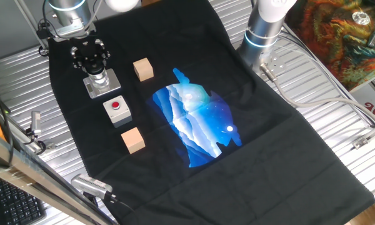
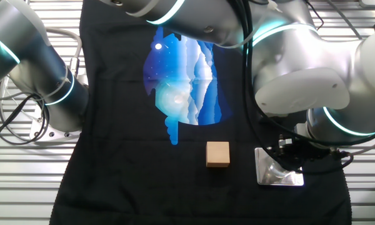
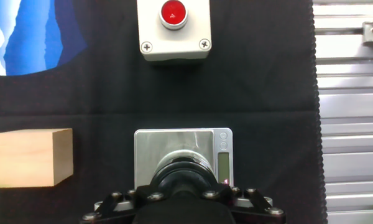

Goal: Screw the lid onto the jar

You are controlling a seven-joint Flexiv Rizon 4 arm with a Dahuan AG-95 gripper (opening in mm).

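Observation:
The jar (image 1: 99, 79) stands on a small digital scale at the back left of the black cloth. My gripper (image 1: 92, 59) sits straight on top of it. In the hand view the black round lid (image 3: 185, 173) fills the space between my fingers, over the jar's pale rim (image 3: 181, 154) and the metal scale (image 3: 150, 144). The gripper (image 3: 185, 188) is shut on the lid. The other fixed view shows the black gripper (image 2: 292, 156) above the scale (image 2: 267, 177). The arm hides the jar's body there.
A grey box with a red button (image 1: 117, 109) stands just in front of the jar. One wooden cube (image 1: 143, 69) is to the jar's right, another (image 1: 132, 139) nearer the front. A second arm's base (image 1: 262, 31) stands at the back right. Metal slats surround the cloth.

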